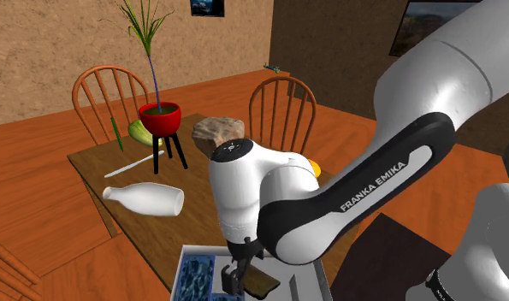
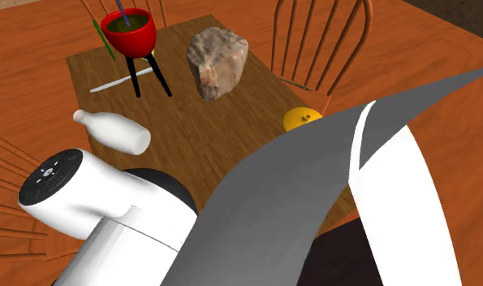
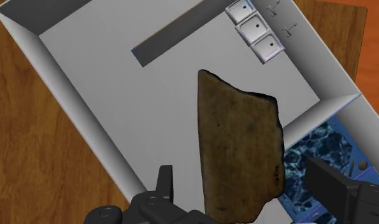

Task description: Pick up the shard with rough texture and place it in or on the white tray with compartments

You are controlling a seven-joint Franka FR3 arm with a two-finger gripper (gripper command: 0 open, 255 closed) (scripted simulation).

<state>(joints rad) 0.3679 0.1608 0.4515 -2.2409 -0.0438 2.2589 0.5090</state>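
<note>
A brown, rough-surfaced shard [image 3: 239, 146] lies over the large compartment of the white tray [image 3: 118, 95]. My gripper [image 3: 245, 177] is open, and its black fingers [image 3: 165, 181] stand on either side of the shard with a gap on both sides. A smaller compartment beside the shard has a blue patterned floor [image 3: 315, 143]. In the shoulder view the gripper [image 1: 235, 278] hangs low over the tray [image 1: 192, 252] at the table's near edge, with the shard [image 1: 263, 282] beside its fingers.
On the wooden table [image 1: 201, 184] a white bottle [image 1: 145, 199] lies on its side. Farther back stand a red plant pot on a black stand [image 1: 160, 118] and a large rock [image 1: 218, 130]. An orange [image 2: 303, 119] is near the table's edge. Two wooden chairs [image 1: 282, 107] stand behind.
</note>
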